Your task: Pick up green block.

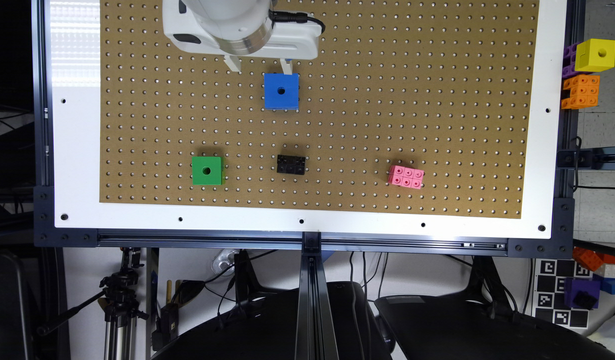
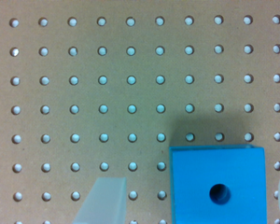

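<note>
One green block (image 1: pixel 207 170) on pegboard (image 1: pixel 437 115), untouched

Wrist view: brown pegboard (image 2: pixel 102 65) with even rows of pale holes. Blue cube (image 2: pixel 218 184) with round dark hole in top face sits on it, shadow cast beyond. Two translucent whitish fingertips (image 2: pixel 105 200) spread wide, one each side of cube, neither touching.
</note>
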